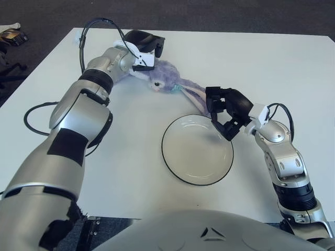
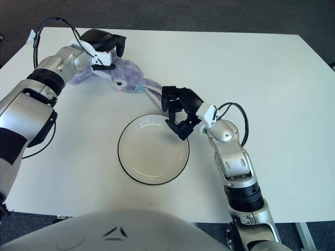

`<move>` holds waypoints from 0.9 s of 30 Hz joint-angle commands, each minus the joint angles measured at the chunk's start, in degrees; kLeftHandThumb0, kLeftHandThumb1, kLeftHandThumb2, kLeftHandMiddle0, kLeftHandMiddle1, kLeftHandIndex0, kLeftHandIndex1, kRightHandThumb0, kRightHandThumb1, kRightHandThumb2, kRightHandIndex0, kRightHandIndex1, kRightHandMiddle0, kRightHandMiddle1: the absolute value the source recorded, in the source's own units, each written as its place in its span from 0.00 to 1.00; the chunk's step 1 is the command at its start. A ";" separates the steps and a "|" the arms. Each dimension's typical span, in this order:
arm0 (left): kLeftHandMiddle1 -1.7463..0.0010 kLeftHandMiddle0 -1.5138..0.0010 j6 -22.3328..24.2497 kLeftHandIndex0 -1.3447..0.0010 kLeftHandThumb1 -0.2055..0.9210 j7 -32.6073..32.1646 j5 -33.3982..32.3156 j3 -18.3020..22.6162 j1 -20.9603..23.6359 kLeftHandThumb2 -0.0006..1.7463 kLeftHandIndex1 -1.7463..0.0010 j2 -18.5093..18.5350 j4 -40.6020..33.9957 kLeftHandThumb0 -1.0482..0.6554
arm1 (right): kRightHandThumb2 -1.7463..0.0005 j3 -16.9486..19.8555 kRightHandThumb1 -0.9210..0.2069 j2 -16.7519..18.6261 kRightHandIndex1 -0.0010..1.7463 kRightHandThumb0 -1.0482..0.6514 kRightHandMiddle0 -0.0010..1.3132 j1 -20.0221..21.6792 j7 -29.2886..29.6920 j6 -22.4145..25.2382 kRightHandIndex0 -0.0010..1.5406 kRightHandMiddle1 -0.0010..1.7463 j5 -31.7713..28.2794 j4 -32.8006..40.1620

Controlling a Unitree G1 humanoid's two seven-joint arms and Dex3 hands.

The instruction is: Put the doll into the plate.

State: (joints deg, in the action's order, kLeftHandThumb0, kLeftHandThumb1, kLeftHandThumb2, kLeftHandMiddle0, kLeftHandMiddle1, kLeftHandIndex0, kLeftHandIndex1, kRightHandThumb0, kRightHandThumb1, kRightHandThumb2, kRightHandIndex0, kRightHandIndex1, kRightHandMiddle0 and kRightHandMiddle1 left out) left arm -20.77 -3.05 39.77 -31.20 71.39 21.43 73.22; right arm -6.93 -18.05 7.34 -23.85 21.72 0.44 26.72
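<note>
Doll (image 1: 166,78), a purple plush with long pale ears, lies on the white table (image 1: 293,73) just beyond the plate's far rim, its ears trailing toward my right. It is outside the plate (image 1: 197,150), which sits bare near the table's front edge, a clear dish with a dark rim.

My left hand (image 1: 145,44) is over the doll's far end, its black fingers curled down beside the plush body; I cannot tell whether they actually grip it or only touch it. The left arm (image 1: 78,112) reaches across the table's left side, a black cable looping off the forearm.

My right hand (image 1: 226,111) is at the plate's far right rim, just beside the tips of the doll's ears. Its fingers are bent inward with a narrow gap between them, and I see nothing held in them. Whether they touch the ears or the rim I cannot tell.
</note>
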 commanded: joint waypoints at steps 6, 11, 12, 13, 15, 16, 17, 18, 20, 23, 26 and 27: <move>0.31 0.39 -1.53 0.46 0.24 10.14 -6.39 4.55 -3.52 0.82 0.00 -0.66 -3.93 0.61 | 0.00 -0.10 0.94 0.29 0.87 0.61 0.57 -0.69 0.36 0.08 0.66 1.00 -0.63 0.18; 0.31 0.40 -1.59 0.46 0.24 15.25 -8.74 5.86 -4.84 0.82 0.00 -0.56 -8.59 0.61 | 0.00 -0.38 0.94 0.38 0.86 0.61 0.57 -0.62 0.29 0.21 0.67 1.00 -0.47 0.00; 0.30 0.39 -1.57 0.46 0.24 16.44 -9.24 6.12 -5.12 0.82 0.00 -0.49 -9.71 0.61 | 0.00 -0.46 0.95 0.41 0.86 0.61 0.57 -0.60 0.34 0.19 0.67 1.00 -0.36 -0.05; 0.30 0.39 -1.34 0.46 0.24 17.97 -9.87 6.44 -5.59 0.82 0.00 -0.31 -11.57 0.61 | 0.00 -0.50 0.95 0.45 0.86 0.61 0.57 -0.57 0.39 0.09 0.67 1.00 -0.26 -0.14; 0.29 0.38 -0.80 0.48 0.23 19.61 -10.42 6.88 -6.30 0.83 0.00 0.01 -13.91 0.61 | 0.00 -0.57 0.95 0.53 0.86 0.61 0.57 -0.51 0.45 0.00 0.67 1.00 -0.16 -0.25; 0.28 0.38 -0.26 0.48 0.22 20.83 -10.91 7.19 -6.95 0.84 0.00 0.29 -15.93 0.61 | 0.00 -0.58 0.95 0.56 0.86 0.61 0.57 -0.51 0.47 0.02 0.67 1.00 -0.16 -0.30; 0.26 0.38 0.39 0.49 0.22 22.10 -11.43 7.51 -7.69 0.85 0.00 0.60 -18.18 0.61 | 0.00 -0.56 0.95 0.58 0.86 0.61 0.57 -0.54 0.45 0.09 0.67 1.00 -0.22 -0.32; 0.20 0.38 0.95 0.50 0.20 23.07 -11.83 7.77 -8.30 0.88 0.01 0.86 -19.97 0.61 | 0.00 -0.58 0.95 0.63 0.86 0.61 0.57 -0.54 0.47 0.15 0.67 1.00 -0.23 -0.34; 0.12 0.40 3.48 0.51 0.19 26.30 -13.25 8.61 -10.36 0.91 0.02 1.37 -25.93 0.61 | 0.00 -0.54 0.95 0.69 0.86 0.61 0.57 -0.61 0.38 0.21 0.67 1.00 -0.41 -0.44; 0.04 0.42 6.90 0.51 0.19 29.51 -14.20 9.19 -12.26 0.93 0.06 1.60 -31.39 0.61 | 0.00 -0.60 0.95 0.70 0.86 0.61 0.57 -0.69 0.33 0.01 0.67 1.00 -0.40 -0.62; 0.01 0.42 8.94 0.49 0.18 31.29 -14.39 9.38 -13.27 0.93 0.09 1.81 -34.39 0.61 | 0.00 -0.73 0.95 0.77 0.86 0.61 0.57 -0.71 0.36 -0.19 0.67 1.00 -0.34 -0.84; 0.01 0.42 9.27 0.48 0.18 31.81 -14.42 9.39 -13.62 0.93 0.10 1.91 -35.64 0.61 | 0.00 -0.73 0.95 0.80 0.86 0.61 0.57 -0.74 0.38 -0.18 0.67 1.00 -0.35 -0.92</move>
State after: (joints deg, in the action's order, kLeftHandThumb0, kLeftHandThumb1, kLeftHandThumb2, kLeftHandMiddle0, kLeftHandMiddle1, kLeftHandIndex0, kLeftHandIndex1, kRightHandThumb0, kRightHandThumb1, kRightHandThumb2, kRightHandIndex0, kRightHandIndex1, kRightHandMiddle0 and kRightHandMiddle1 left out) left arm -13.49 26.49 25.98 -22.40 59.70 22.57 40.88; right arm -7.62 -17.28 7.22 -23.83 21.71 0.53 26.37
